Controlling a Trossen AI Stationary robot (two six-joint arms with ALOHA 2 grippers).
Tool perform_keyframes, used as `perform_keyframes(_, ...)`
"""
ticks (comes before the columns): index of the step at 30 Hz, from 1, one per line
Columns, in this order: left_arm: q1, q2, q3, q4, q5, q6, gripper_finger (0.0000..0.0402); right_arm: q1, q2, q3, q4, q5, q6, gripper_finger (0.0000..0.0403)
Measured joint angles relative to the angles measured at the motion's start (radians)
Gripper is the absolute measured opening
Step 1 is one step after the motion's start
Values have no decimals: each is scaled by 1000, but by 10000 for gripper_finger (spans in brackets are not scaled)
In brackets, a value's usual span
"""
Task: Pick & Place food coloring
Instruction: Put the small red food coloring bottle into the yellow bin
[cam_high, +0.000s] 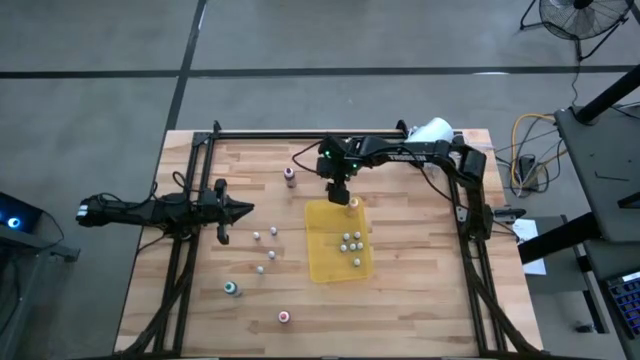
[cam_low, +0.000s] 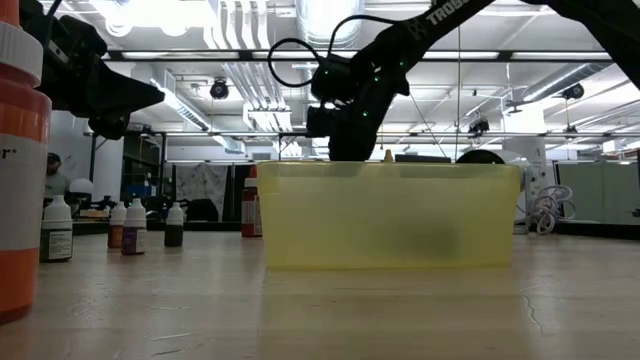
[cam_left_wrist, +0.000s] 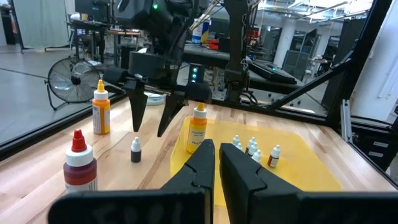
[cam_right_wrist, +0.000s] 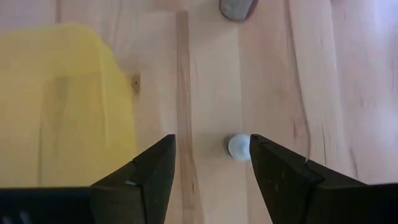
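Note:
The food coloring bottles are scattered. Several small whitish ones (cam_high: 351, 243) stand in the yellow tray (cam_high: 325, 262), and an orange-topped one (cam_left_wrist: 198, 127) stands in its far corner. More small bottles (cam_high: 266, 245) stand on the wood, along with a maroon-topped (cam_high: 290, 177), a teal-topped (cam_high: 230, 288) and a pink-topped one (cam_high: 284, 317). My right gripper (cam_right_wrist: 211, 158) is open and points down beside the tray's far left corner. One small bottle (cam_right_wrist: 238, 147) stands below it, between the fingers and close to one finger (cam_right_wrist: 273, 171). My left gripper (cam_left_wrist: 217, 165) is shut and hovers over the table's left side.
Another orange bottle (cam_left_wrist: 101, 109) stands near the far edge. A big white cylinder (cam_high: 432, 130) lies at the far right corner. Black frame rails (cam_high: 300, 134) run along the far edge and both sides. In the low view a big orange bottle (cam_low: 18, 170) stands close to the camera.

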Motion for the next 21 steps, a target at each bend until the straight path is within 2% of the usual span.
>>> perform_keyframes(13, 0, 0, 0, 0, 0, 0, 0, -71, 8, 102, -99, -1, 187, 199)
perform_keyframes(21, 0, 0, 0, 0, 0, 0, 0, -59, 98, 229, -224, 2, 362, 199)
